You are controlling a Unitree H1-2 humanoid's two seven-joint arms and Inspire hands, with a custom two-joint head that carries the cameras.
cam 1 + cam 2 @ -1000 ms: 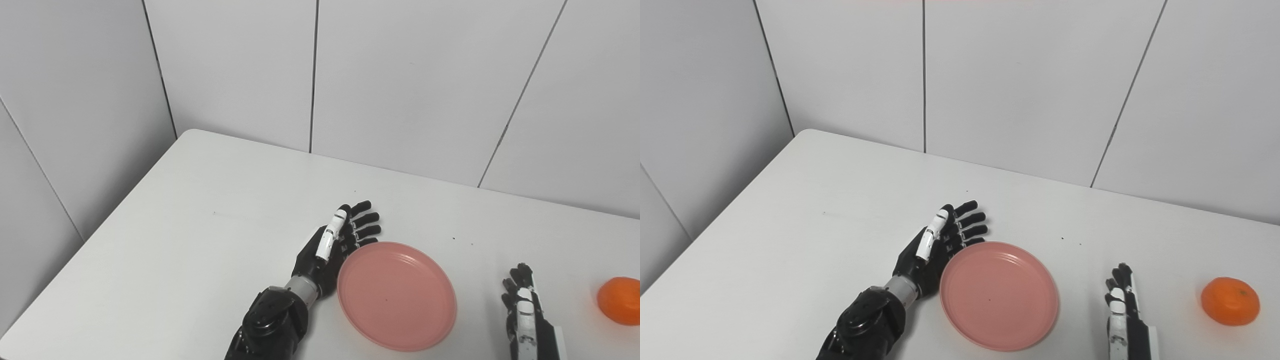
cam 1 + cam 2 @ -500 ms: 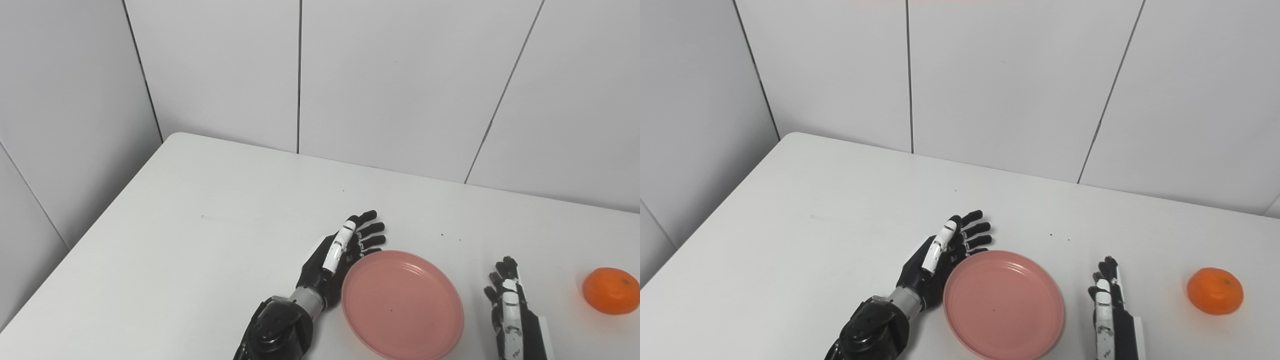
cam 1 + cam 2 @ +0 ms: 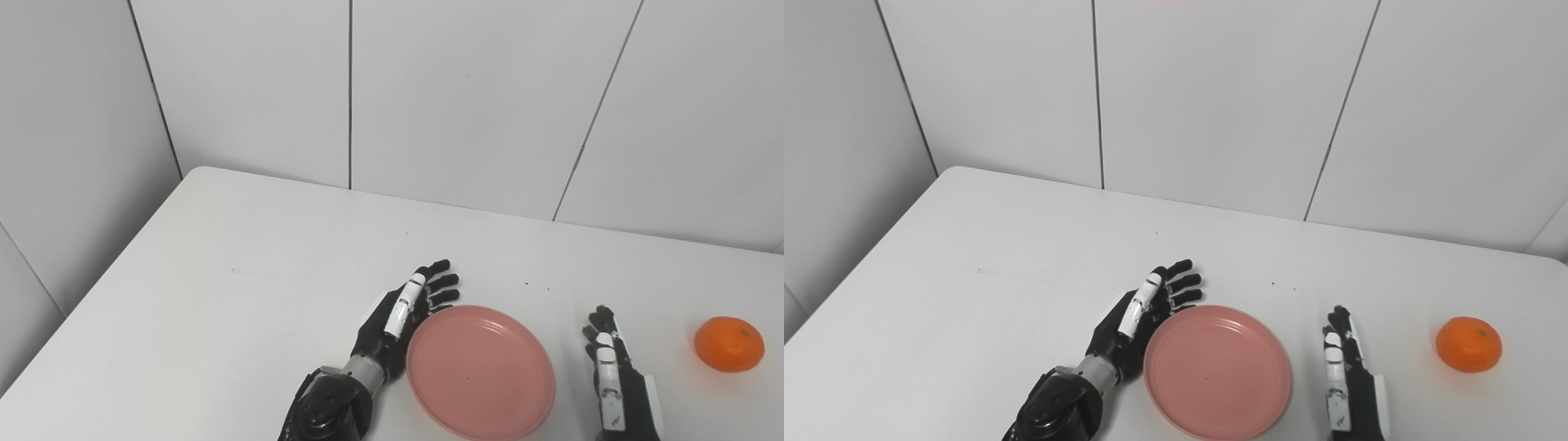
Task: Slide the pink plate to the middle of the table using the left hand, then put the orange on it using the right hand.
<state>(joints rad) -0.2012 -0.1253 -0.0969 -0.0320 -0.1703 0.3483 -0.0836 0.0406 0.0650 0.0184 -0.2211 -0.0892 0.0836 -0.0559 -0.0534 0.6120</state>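
Left eye view: pink plate (image 3: 481, 373) touches left hand (image 3: 404, 315) fingers (image 3: 442, 293).

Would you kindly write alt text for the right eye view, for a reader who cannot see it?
A pink plate lies empty near the front of a white table, with the robot's open left hand against its left rim. The open right hand rests just right of the plate, and an orange sits further right, untouched.
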